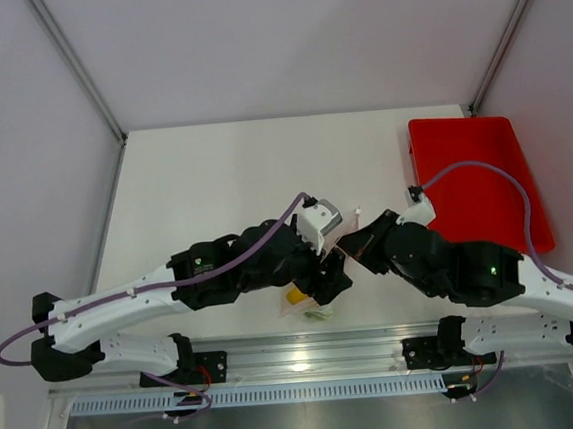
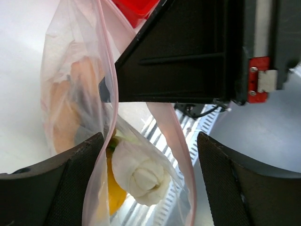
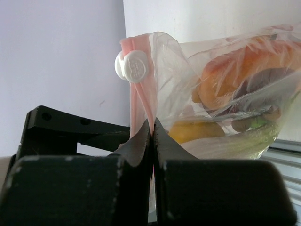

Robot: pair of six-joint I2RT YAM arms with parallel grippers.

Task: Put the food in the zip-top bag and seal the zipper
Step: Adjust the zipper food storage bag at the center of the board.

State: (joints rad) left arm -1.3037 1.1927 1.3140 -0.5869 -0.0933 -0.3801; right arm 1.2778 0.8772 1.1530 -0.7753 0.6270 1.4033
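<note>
The clear zip-top bag [image 3: 235, 94] hangs lifted between my two grippers, near the table's front edge [image 1: 308, 308]. Inside it lies the food: an orange piece [image 3: 225, 70], a yellow lemon [image 3: 195, 129] and the leek stalk [image 2: 141, 172] with its white end toward the left wrist camera. My right gripper [image 3: 153, 123] is shut on the pinkish zipper strip [image 3: 141, 101], just below the white slider [image 3: 133, 67]. My left gripper [image 2: 149, 139] stands open with the bag's mouth and both pink zipper edges [image 2: 175, 139] between its fingers [image 2: 70, 183]. From above, the left gripper [image 1: 330, 276] and the right gripper [image 1: 352, 241] almost meet.
A red rectangular tray [image 1: 475, 183] lies at the back right of the white table, behind the right arm. The metal rail [image 1: 309, 358] with the arm bases runs along the near edge, just below the hanging bag.
</note>
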